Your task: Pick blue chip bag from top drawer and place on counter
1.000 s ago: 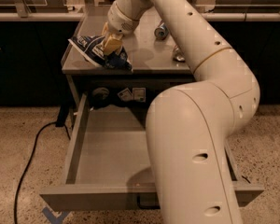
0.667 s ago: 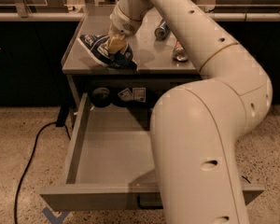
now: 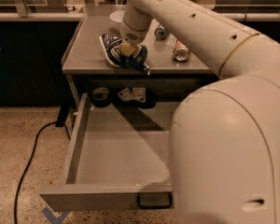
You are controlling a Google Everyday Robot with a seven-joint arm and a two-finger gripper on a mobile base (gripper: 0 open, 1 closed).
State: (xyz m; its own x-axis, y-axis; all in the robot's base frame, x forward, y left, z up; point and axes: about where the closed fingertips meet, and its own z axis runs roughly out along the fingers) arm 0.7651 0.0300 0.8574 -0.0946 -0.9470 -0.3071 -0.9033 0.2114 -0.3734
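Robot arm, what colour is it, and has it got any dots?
The arm is creamy white, made of fat rounded tubes with small dark holes in a row and a thin yellowish ring at a joint. Its end effector, at the blue chip bag on the counter, has a tan tip.

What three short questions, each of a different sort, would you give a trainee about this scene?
1. True or false: the blue chip bag lies inside the top drawer.
2. Choose one. Where is the tool? A: inside the top drawer. B: at the blue chip bag, above the counter. C: below the top drawer.
3. Fill the gap: the top drawer stands ____ (open or shut).

Key
1. False: the bag rests on the counter.
2. B.
3. Open.
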